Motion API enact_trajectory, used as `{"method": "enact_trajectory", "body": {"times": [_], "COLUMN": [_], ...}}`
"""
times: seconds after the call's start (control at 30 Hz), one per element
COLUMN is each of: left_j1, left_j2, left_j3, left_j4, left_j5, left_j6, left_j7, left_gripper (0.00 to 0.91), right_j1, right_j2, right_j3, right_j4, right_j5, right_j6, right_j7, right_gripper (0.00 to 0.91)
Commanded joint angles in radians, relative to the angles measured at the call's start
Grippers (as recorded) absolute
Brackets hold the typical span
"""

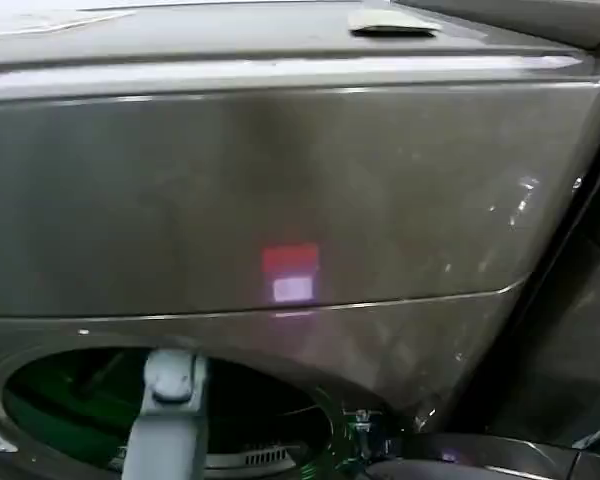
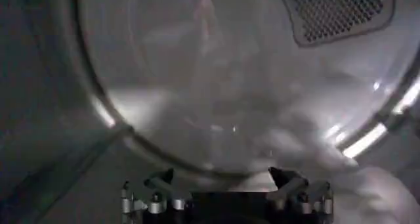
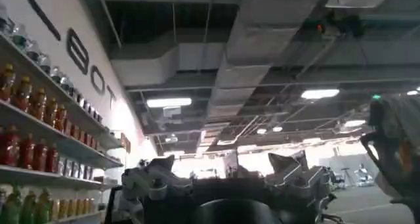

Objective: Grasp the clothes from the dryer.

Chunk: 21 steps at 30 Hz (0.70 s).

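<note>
Bronze-grey dryer [image 1: 280, 200] takes up most of the head view, front panel close to camera, a red and white glow reflected mid-panel; no readable label on it from here. Its round mouth [image 1: 100, 400] sits at lower left, dark inside with a green tint. Left arm [image 1: 170, 420], grey, reaches up into that mouth. In the left wrist view, the metal drum [image 2: 216, 94] curves around, a perforated vent panel [image 2: 335, 8] on the back wall. Left gripper [image 2: 226, 179] is inside the drum, fingers spread apart, nothing between them. Clothes [image 2: 374, 192] show as a pale blurred mass just beside the gripper's one finger; contact cannot be told. Right gripper [image 3: 226, 176] is parked, pointing up at the ceiling, fingers apart and empty. Shelves of bottles [image 3: 39, 113] line a wall lettered "BOT" [image 3: 82, 61], partly cut off.
</note>
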Motion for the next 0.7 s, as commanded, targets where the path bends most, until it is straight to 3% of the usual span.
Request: {"method": "enact_trajectory", "body": {"times": [0.03, 0.1, 0.3, 0.4, 0.47, 0.5, 0.7], "left_j1": [-0.213, -0.23, -0.3, -0.296, -0.296, -0.296, -0.292], "left_j2": [-0.017, -0.015, 0.008, 0.023, 0.028, 0.03, 0.031], "left_j3": [-0.004, -0.005, -0.011, 0.001, 0.008, 0.008, -0.01], "left_j4": [0.368, 0.405, 0.482, 0.455, 0.443, 0.443, 0.405], "left_j5": [0.168, 0.353, 0.759, 1.007, 1.109, 1.167, 1.239], "left_j6": [-0.106, -0.087, -0.154, -0.277, -0.306, -0.375, -0.517], "left_j7": [0.052, 0.126, 0.374, 0.576, 0.659, 0.693, 0.931], "left_gripper": [0.907, 0.907, 0.907, 0.907, 0.907, 0.907, 0.907], "right_j1": [-0.001, -0.003, -0.011, -0.016, -0.017, -0.018, -0.022], "right_j2": [0.0, 0.0, -0.005, -0.009, -0.007, -0.005, -0.006], "right_j3": [0.0, -0.001, 0.002, 0.006, 0.006, 0.005, 0.003], "right_j4": [-0.002, -0.003, -0.006, -0.007, -0.007, -0.005, -0.024], "right_j5": [0.0, 0.0, 0.002, 0.002, 0.003, 0.003, 0.0], "right_j6": [0.002, 0.003, 0.004, 0.004, 0.005, 0.006, 0.02], "right_j7": [0.0, -0.001, -0.002, -0.002, -0.002, -0.003, -0.006], "right_gripper": [0.907, 0.907, 0.907, 0.907, 0.907, 0.907, 0.907]}}
